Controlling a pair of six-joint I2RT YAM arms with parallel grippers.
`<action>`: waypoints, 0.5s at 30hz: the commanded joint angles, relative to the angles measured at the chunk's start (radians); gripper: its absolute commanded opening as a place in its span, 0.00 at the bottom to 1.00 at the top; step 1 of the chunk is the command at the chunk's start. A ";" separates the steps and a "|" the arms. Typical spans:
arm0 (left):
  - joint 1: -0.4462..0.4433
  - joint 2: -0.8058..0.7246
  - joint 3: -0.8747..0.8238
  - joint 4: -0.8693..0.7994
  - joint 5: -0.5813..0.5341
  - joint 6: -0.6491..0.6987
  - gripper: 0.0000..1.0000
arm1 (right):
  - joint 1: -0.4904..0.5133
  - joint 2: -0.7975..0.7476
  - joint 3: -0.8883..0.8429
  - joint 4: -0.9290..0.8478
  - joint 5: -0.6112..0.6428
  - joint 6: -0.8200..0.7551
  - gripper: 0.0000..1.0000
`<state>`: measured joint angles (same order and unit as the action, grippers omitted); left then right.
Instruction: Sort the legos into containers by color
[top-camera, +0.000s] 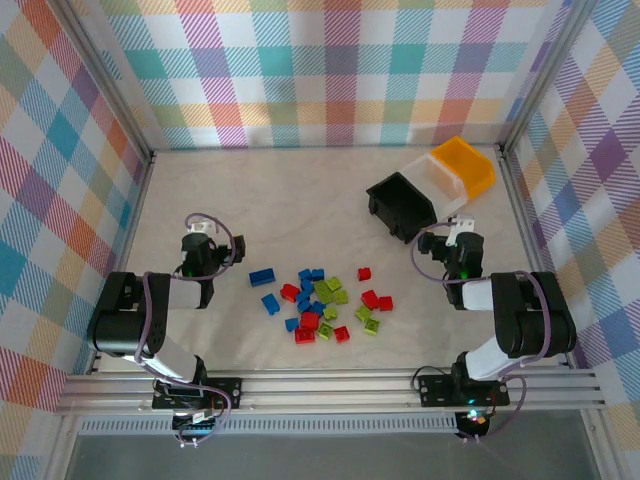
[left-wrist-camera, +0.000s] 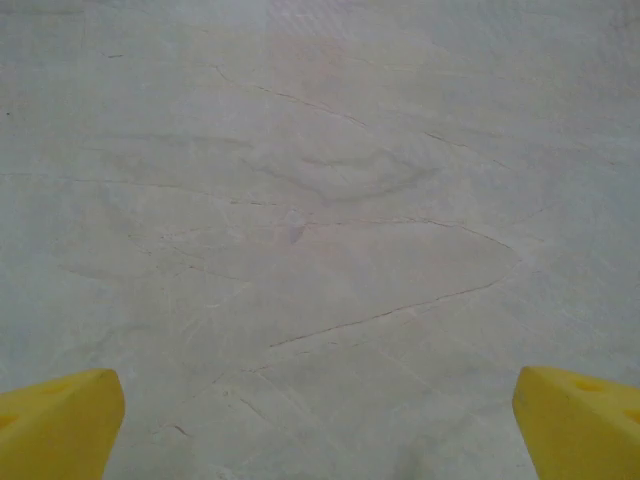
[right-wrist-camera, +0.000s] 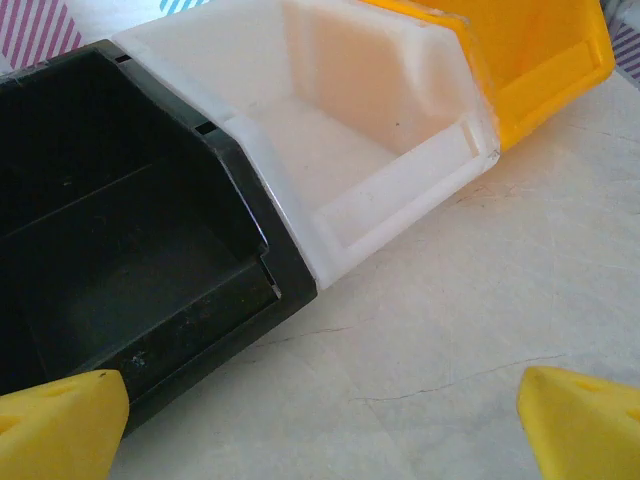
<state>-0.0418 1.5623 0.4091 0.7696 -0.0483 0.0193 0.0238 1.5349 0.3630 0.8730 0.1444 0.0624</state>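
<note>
Plastic legos (top-camera: 322, 302) lie unsorted on a pale table (left-wrist-camera: 320, 150), with none visible in the containers (top-camera: 420, 195).
Blue, red and lime bricks cluster mid-table, likely within reach of both arms. At back right, black bin (top-camera: 400, 205), white bin (top-camera: 440, 180) and orange-yellow bin (top-camera: 465, 160) touch in a diagonal row, low fronts turned toward the right arm, probably to ease dropping. Left gripper (left-wrist-camera: 320, 420) hangs over bare table, fingers spread wide, empty; right gripper (right-wrist-camera: 320, 420), equally spread and empty, faces the black bin's front.
</note>
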 joint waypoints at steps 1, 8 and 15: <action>-0.011 0.003 0.021 0.019 0.009 0.013 1.00 | 0.001 -0.001 0.021 0.009 -0.015 -0.019 1.00; -0.011 0.002 0.020 0.019 0.008 0.013 1.00 | 0.001 -0.002 0.018 0.012 -0.015 -0.016 1.00; -0.011 0.003 0.021 0.019 0.008 0.012 1.00 | 0.002 -0.002 0.016 0.014 -0.002 -0.009 1.00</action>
<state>-0.0418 1.5623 0.4091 0.7696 -0.0483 0.0193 0.0238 1.5349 0.3630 0.8734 0.1448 0.0628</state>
